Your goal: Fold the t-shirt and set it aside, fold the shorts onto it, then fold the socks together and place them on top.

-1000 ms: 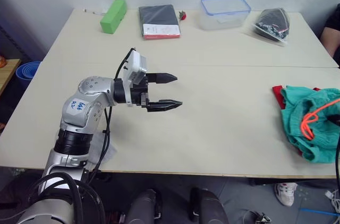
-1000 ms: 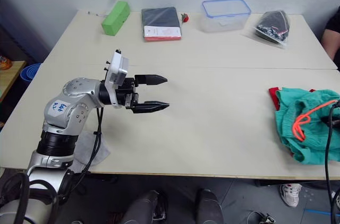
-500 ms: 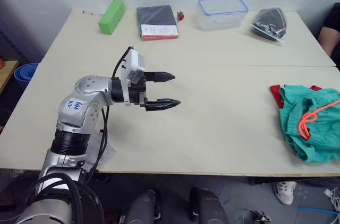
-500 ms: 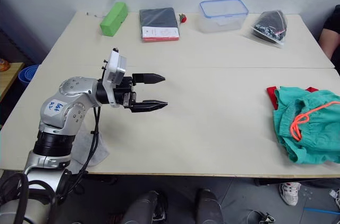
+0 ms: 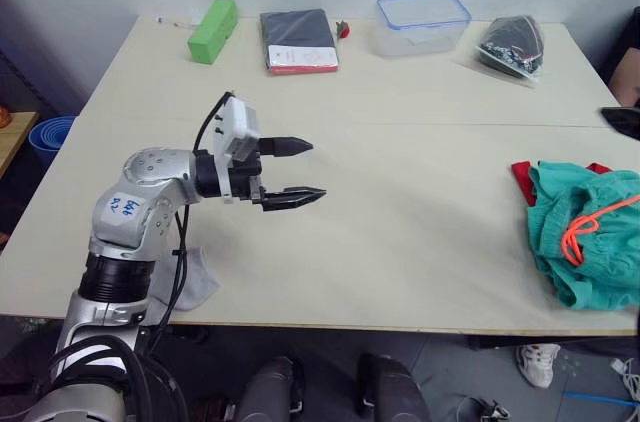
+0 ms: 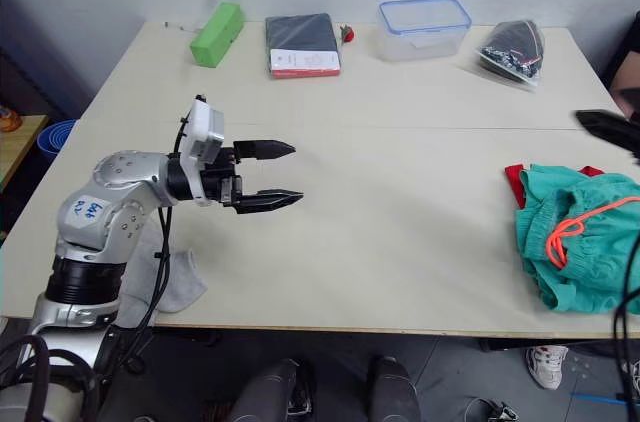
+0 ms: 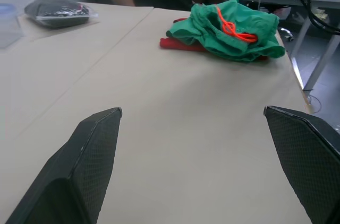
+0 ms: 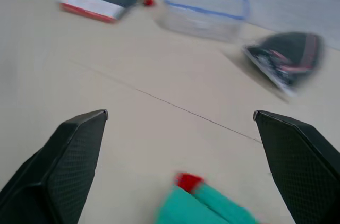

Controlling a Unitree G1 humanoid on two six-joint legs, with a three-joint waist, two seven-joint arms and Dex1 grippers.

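Fingers of both grippers stand wide apart and hold nothing. Black fingers of the left gripper (image 5: pixel 293 172) point across the pale beige table (image 5: pixel 400 222) toward the clothes pile, one above the other, with the silver forearm bent in from the table's near left edge and the white wrist camera block riding on top. One black finger tip of the right gripper (image 6: pixel 606 129) reaches in at the far right, raised above the table just beyond the pile; in the right wrist view its two fingers (image 8: pixel 58 165) spread to either side over the bare tabletop.

Crumpled teal-green fabric shorts (image 5: pixel 585 232) with a neon orange drawstring (image 5: pixel 583 227) lie bunched at the table's right edge, on top of the bright red t-shirt (image 5: pixel 522 180), of which a corner shows at the pile's left side. Light grey socks lie on the table by its near left edge, beneath the left arm, well apart from the pile.

Along the far side of the table, well apart from the shorts, sit a green rectangular block (image 5: pixel 213 29), a black booklet with a red and white strip (image 5: pixel 299 40), a clear plastic container with a blue rim (image 5: pixel 424 22) and a clear bag of dark items (image 5: pixel 512 44). A seam line (image 5: pixel 400 123) runs across the tabletop between these and the pile.
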